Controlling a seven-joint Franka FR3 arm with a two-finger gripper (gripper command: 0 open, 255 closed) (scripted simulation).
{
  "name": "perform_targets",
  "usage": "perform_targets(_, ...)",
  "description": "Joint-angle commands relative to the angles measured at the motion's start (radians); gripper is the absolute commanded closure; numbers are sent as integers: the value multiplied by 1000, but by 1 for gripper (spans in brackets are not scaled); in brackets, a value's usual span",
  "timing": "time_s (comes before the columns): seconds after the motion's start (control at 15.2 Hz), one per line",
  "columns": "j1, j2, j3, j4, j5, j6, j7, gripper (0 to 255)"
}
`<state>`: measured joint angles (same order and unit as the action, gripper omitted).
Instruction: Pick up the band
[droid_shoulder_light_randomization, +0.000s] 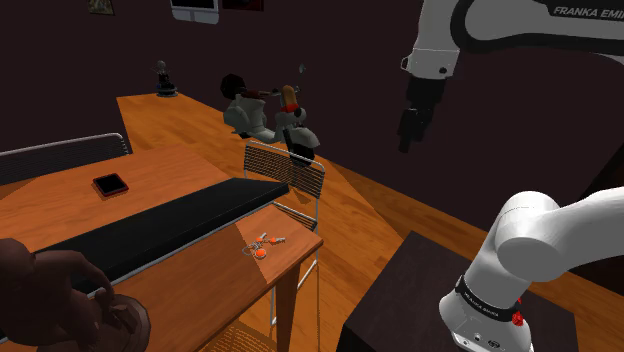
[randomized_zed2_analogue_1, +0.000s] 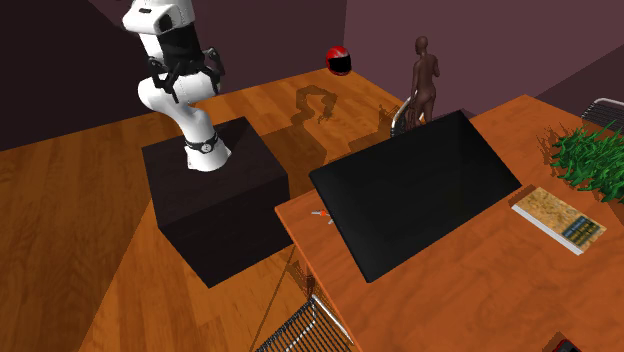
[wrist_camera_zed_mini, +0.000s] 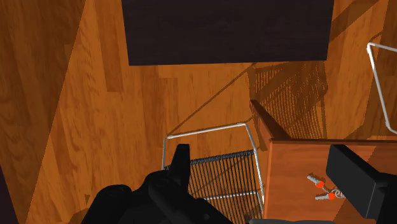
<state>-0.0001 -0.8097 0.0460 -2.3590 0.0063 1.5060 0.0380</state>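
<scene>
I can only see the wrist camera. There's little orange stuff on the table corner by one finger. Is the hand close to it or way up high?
Observer: Way up. In the shoulder view the gripper hangs high above the band, off toward that view's right.
Kid: Is anything next to the band?
Observer: Yes, a long black mat lies on the table close beside it.
Kid: What else is on there?
Observer: At the far end, in the second exterior view, a book lies by a green plant.

White arm (droid_shoulder_light_randomization: 530, 240) with dark joint bands, grey Franka lettering (droid_shoulder_light_randomization: 588, 12), and black claw (droid_shoulder_light_randomization: 405, 142).
</scene>
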Motion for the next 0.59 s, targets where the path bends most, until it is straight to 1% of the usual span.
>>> perform_targets(0.0, 0, 0, 0, 0, 0, 0, 0, 0)
perform_targets(0.26, 11, 55, 65, -54, 48, 113, 85, 0)
perform_targets(0.53, 21, 136, 131, -85, 90, 231, 168, 0)
